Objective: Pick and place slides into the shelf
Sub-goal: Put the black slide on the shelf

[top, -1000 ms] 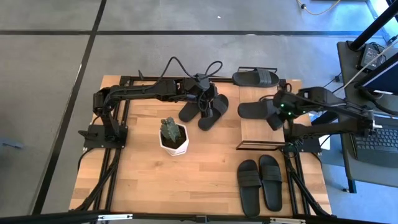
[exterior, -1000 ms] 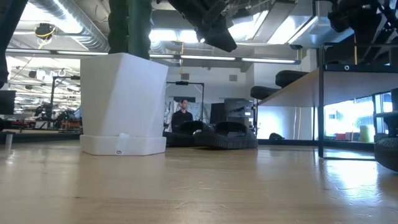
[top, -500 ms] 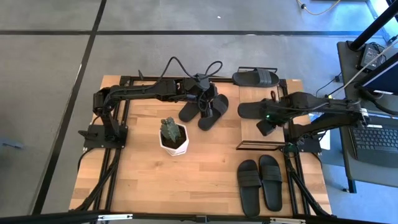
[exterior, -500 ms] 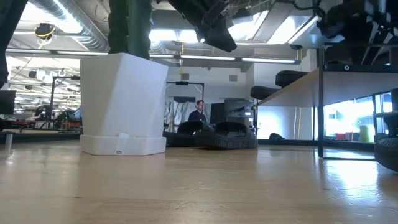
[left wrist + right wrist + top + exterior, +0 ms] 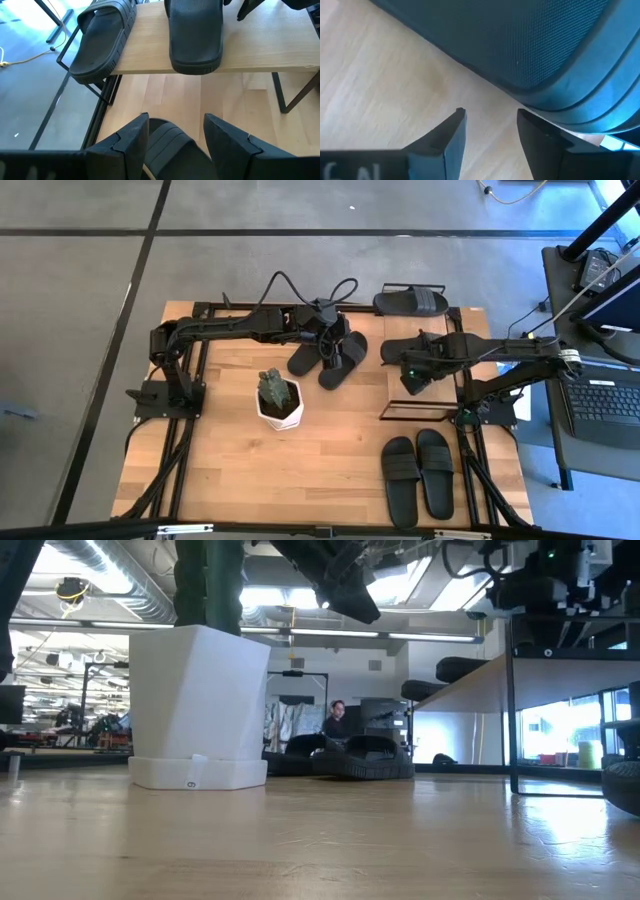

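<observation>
The shelf point(image 5: 425, 395) stands at the table's right. One black slide point(image 5: 398, 352) lies on its board, and another point(image 5: 410, 303) lies at its far end; both also show in the left wrist view point(image 5: 195, 35) point(image 5: 100, 40). My right gripper point(image 5: 412, 380) is open over the board, close by the near slide's sole point(image 5: 520, 40). My left gripper point(image 5: 328, 345) is open above a pair of slides point(image 5: 335, 362) lying on the tabletop; one slide point(image 5: 170, 150) shows below, between its fingers. Another pair point(image 5: 420, 470) lies at the table's near right. My right gripper has one finger point(image 5: 545, 145) right beside the rim of the slide's sole point(image 5: 555, 107), low over the shelf board. I cannot tell whether it touches the rim.
A white pot with a small cactus point(image 5: 278, 400) stands mid-table, near the left arm's path, and fills the left of the low view point(image 5: 200, 705). A laptop point(image 5: 610, 405) sits beyond the table's right edge. A person point(image 5: 338, 720) shows far off in the room.
My right gripper has gone toward the table's left edge, across the shelf board along the near side of the slide lying there. A person in the room behind has walked to the right.
</observation>
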Controlling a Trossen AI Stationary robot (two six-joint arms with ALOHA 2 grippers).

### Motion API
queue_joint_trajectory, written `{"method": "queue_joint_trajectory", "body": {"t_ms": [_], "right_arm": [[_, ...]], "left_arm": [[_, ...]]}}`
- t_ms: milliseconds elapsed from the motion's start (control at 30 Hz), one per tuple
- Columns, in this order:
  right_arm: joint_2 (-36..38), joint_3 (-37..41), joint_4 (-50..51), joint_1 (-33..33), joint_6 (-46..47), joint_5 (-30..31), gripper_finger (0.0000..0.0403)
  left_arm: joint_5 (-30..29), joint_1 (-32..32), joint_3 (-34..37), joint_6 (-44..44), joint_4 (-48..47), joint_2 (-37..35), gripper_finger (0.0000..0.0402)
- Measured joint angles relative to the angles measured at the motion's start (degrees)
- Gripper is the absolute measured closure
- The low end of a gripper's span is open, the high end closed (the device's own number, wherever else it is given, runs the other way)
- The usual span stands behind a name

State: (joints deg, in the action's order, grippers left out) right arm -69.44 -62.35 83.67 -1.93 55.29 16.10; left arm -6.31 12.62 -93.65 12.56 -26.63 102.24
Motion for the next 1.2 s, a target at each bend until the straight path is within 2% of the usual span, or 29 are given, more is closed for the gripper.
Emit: {"method": "queue_joint_trajectory", "body": {"t_ms": [100,267,833,1200], "right_arm": [[0.0,-0.6,0.6,0.0,0.0,0.2,0.0226],[0.1,-4.2,3.1,0.0,1.5,4.0,0.0226],[0.0,-4.5,6.3,0.0,1.1,0.7,0.0226],[-1.9,-4.5,5.8,-2.3,1.4,4.8,0.0226]], "left_arm": [[0.0,0.0,0.0,0.0,0.0,0.0,0.0220],[0.0,0.0,0.0,0.0,0.0,0.0,0.0220],[0.0,0.0,0.0,-0.1,0.0,0.0,0.0220],[0.0,0.0,0.0,-0.2,-1.5,0.0,0.0220]]}}
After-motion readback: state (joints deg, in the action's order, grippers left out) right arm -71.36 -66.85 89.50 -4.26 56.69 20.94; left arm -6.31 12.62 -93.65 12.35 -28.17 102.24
